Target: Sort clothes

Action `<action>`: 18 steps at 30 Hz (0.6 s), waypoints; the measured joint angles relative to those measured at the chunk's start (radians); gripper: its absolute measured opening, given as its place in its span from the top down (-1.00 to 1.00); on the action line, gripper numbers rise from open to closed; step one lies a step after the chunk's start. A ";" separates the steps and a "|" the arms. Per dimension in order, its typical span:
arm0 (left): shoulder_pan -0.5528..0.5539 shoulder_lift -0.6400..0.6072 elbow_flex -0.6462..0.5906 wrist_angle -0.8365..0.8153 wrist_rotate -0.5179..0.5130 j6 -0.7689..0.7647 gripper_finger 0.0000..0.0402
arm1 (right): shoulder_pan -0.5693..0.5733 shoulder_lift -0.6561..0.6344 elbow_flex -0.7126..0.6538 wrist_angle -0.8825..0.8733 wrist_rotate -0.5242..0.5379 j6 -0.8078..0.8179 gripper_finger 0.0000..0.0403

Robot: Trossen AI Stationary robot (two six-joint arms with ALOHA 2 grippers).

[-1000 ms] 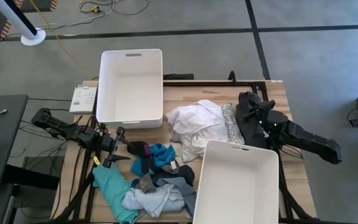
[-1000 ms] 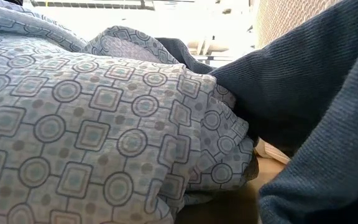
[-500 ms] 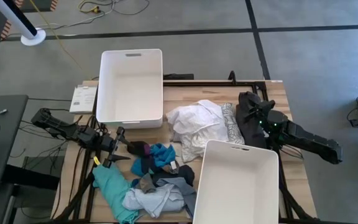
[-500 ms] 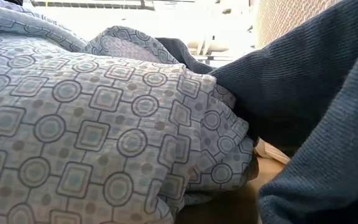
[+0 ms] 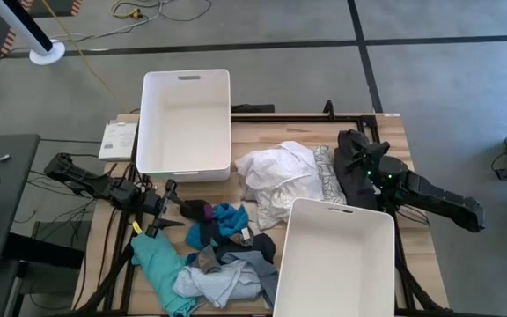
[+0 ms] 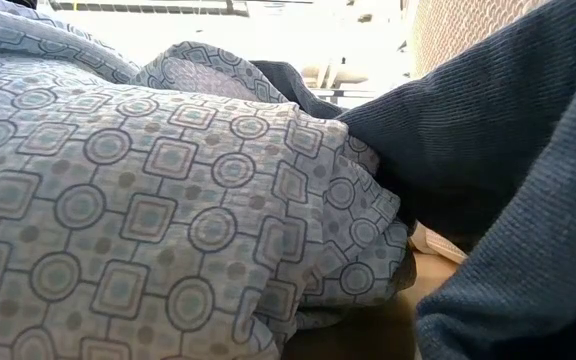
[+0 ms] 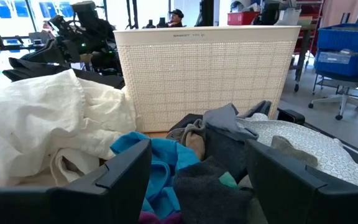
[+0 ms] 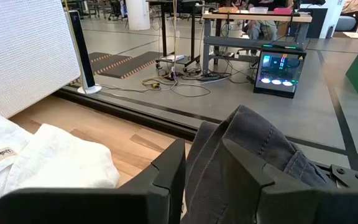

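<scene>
Seemingly right fingers (image 8: 201, 165) part open over dark grey garment (image 8: 253, 155), left fingers (image 7: 197, 174) spread

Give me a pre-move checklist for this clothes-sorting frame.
1. Right gripper part open over the dark grey garment: ok.
2. Left gripper open, holding nothing, beside the coloured pile: ok.
3. Far bin empty and ready: ok.
4. Near bin empty and ready: ok.
5. White garment free of the dark grey one: cannot tell.
6. Low view unobstructed: not ok, the patterned garment fills it.
</scene>
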State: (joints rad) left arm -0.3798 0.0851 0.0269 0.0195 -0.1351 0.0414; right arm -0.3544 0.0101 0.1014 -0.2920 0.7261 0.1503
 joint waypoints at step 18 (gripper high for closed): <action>0.000 0.000 0.000 0.027 -0.026 -0.154 -0.24 | 0.000 0.000 0.000 0.000 0.000 0.000 0.42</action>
State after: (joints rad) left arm -0.3801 0.0849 0.0270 0.0465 -0.1616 -0.1124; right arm -0.3542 0.0101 0.1013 -0.2922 0.7259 0.1503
